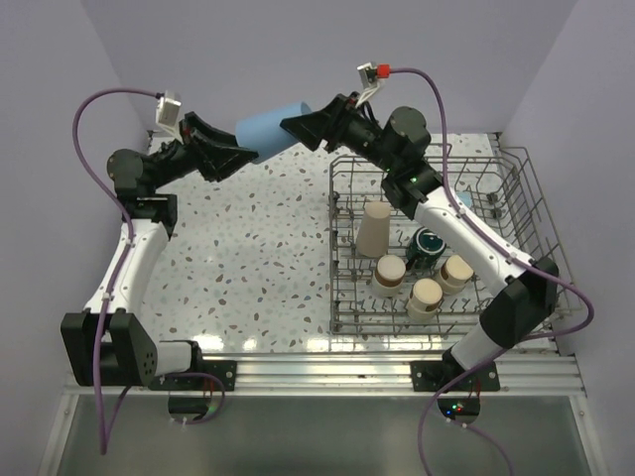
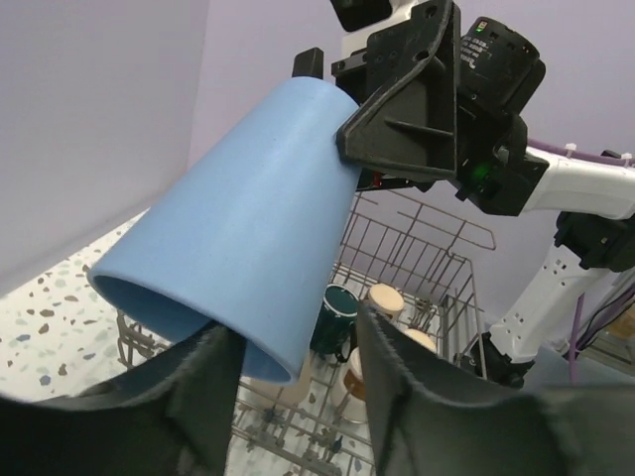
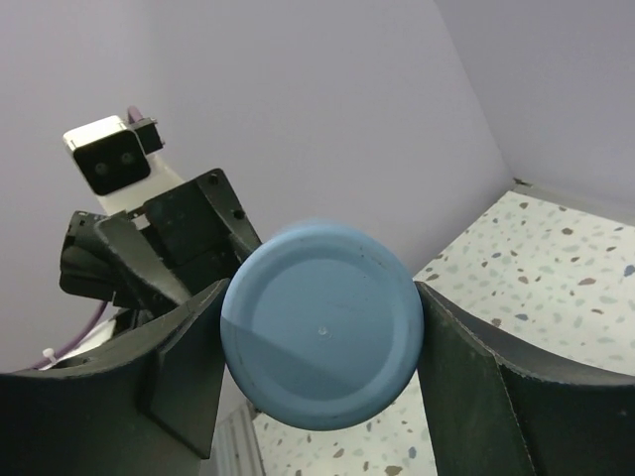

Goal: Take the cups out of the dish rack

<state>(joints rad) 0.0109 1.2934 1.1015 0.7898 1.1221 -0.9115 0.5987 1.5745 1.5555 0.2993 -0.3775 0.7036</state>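
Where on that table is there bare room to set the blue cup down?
The table is bare from the left arm across to the dish rack, back to the far wall. The rack's near left part is crowded: beige cups and a dark teal mug stand close together, with the right arm above them.

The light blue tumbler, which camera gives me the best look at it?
Left wrist: the light blue tumbler fills the frame, side wall and open rim showing. Top external shows it small, sideways between the left gripper and the right gripper. Right wrist shows only its round base.
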